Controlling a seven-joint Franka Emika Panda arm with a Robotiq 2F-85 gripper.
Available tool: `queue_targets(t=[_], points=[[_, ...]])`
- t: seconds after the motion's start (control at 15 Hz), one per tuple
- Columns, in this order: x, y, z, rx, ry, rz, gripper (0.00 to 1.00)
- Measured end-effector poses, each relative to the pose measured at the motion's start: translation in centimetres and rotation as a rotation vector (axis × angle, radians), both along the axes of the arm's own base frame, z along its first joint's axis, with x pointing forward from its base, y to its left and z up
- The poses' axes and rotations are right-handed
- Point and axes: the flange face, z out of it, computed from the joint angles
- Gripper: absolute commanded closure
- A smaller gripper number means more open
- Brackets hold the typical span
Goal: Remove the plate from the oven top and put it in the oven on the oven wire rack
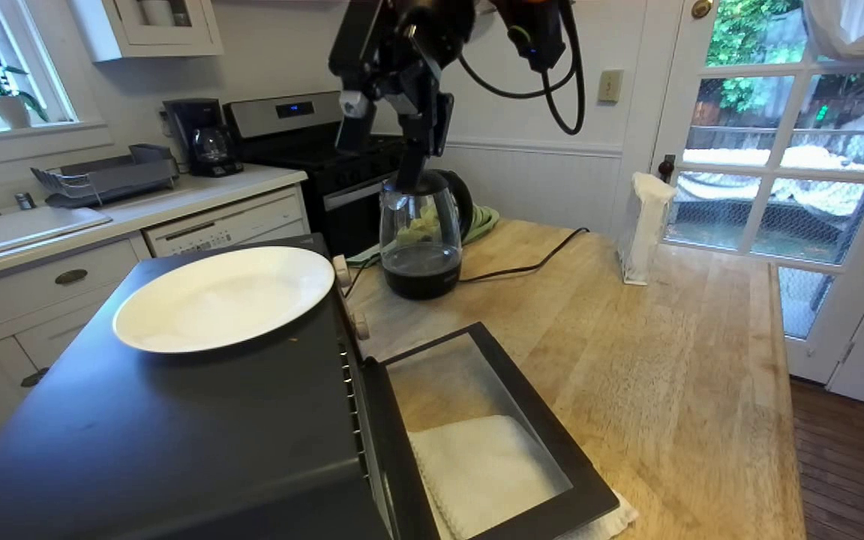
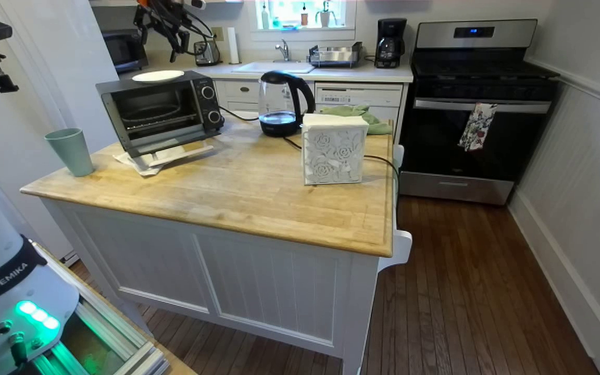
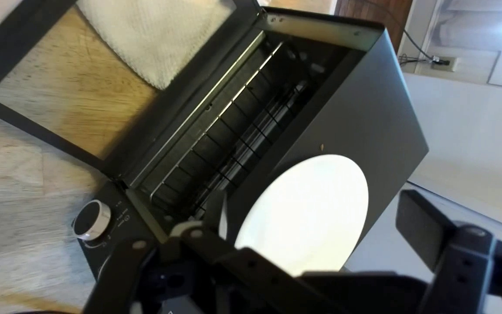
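Note:
The white plate lies flat on the black oven top, toward the knob end. It also shows in an exterior view and the wrist view. The oven stands on the wooden island with its door folded down open. The oven wire rack sits inside the oven, with nothing seen on it. My gripper is raised beyond the plate, near and above the kettle in that view. In the wrist view the gripper is wide open and empty, the plate visible between its fingers but apart from them.
A glass kettle with a cord stands beside the oven's knob side. A white napkin holder and a green cup stand on the island. A white cloth lies under the open door.

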Motion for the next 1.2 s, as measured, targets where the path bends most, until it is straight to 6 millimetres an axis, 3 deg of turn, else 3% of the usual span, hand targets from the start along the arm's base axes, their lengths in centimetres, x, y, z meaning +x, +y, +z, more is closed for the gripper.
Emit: queue_targets(t=[0.87, 1.2], points=[[0.8, 0.2, 0.1, 0.015, -0.008, -0.004, 0.0], [2.4, -0.3, -1.7, 0.045, -0.015, -0.05, 0.0]])
